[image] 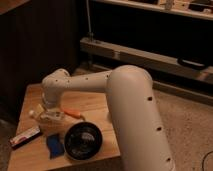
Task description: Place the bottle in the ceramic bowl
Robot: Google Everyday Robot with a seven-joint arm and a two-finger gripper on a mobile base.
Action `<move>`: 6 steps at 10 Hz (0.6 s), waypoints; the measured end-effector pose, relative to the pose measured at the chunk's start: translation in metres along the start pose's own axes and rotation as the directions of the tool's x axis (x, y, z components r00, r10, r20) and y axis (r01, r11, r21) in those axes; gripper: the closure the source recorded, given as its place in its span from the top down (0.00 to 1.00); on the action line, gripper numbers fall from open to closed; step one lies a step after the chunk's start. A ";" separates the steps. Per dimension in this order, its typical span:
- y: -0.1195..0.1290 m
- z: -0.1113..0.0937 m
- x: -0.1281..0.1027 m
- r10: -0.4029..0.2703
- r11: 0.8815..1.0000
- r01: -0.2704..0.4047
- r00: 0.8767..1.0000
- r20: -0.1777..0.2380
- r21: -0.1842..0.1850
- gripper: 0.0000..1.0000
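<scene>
One white arm reaches across the wooden counter (95,102) to its left part. The hand (51,114) is low over the counter, directly at the bottle (40,117). Whether the hand is open, closed or gripping the bottle cannot be told. The bottle lies on its side on the counter, outside the ceramic bowl (82,141), which stands near the front edge. An orange item (74,113) lies just behind the bowl. A blue item (54,145) and a flat box (25,136) lie left of the bowl.
</scene>
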 end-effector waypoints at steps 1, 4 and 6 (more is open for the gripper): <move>0.002 0.004 -0.001 0.002 1.000 -0.002 1.000 0.002 0.000 0.80; 0.011 0.012 0.000 0.009 1.000 -0.009 1.000 0.001 0.001 0.80; 0.016 0.015 0.000 0.017 1.000 -0.017 1.000 -0.003 0.003 0.80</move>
